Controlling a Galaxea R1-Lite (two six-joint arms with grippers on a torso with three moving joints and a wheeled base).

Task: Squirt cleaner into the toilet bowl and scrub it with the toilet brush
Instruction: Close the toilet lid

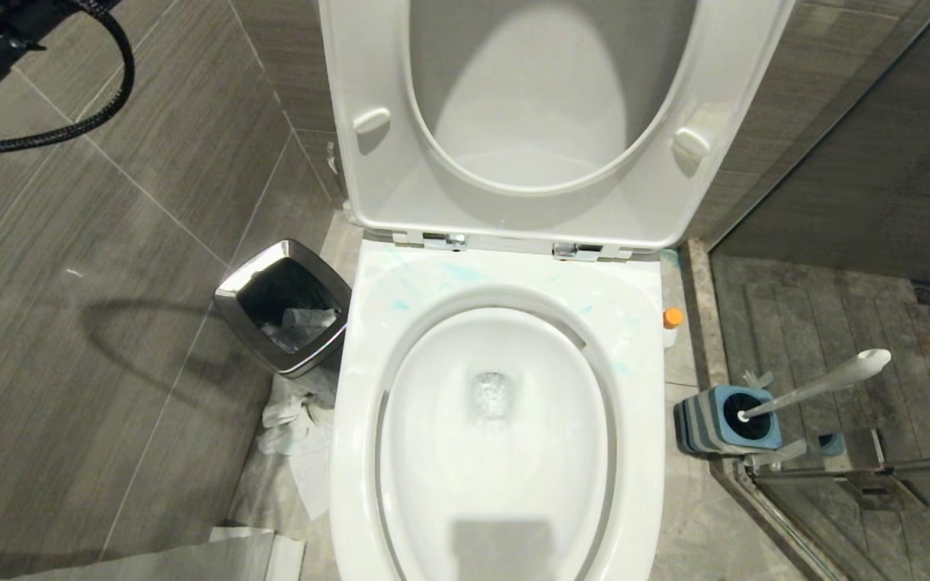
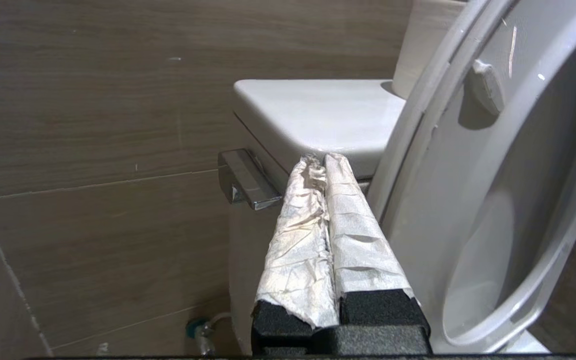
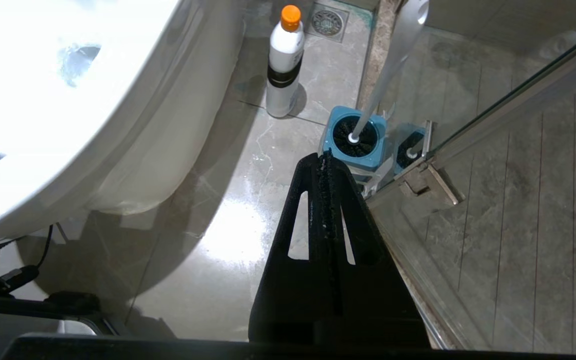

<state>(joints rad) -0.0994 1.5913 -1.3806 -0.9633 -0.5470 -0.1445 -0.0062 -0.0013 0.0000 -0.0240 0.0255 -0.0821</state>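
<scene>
The toilet bowl (image 1: pixel 497 436) fills the middle of the head view, seat and lid (image 1: pixel 546 121) raised, with blue-teal smears on the ceramic behind the bowl. The cleaner (image 3: pixel 284 62), a white bottle with an orange cap (image 1: pixel 672 317), stands on the floor to the right of the toilet. The toilet brush (image 1: pixel 824 381) leans in its blue holder (image 1: pixel 735 420) by the glass. My left gripper (image 2: pixel 322 161), fingers wrapped in white paper, is shut and empty, pointing at the tank beside the chrome flush lever (image 2: pixel 245 180). My right gripper (image 3: pixel 324 156) is shut and empty above the floor, near the brush holder (image 3: pixel 357 137).
A steel-rimmed black waste bin (image 1: pixel 286 305) stands left of the toilet, with crumpled paper (image 1: pixel 295 428) on the floor in front of it. A glass shower partition with a metal rail (image 1: pixel 860 472) runs along the right. A floor drain (image 3: pixel 329 21) lies behind the bottle.
</scene>
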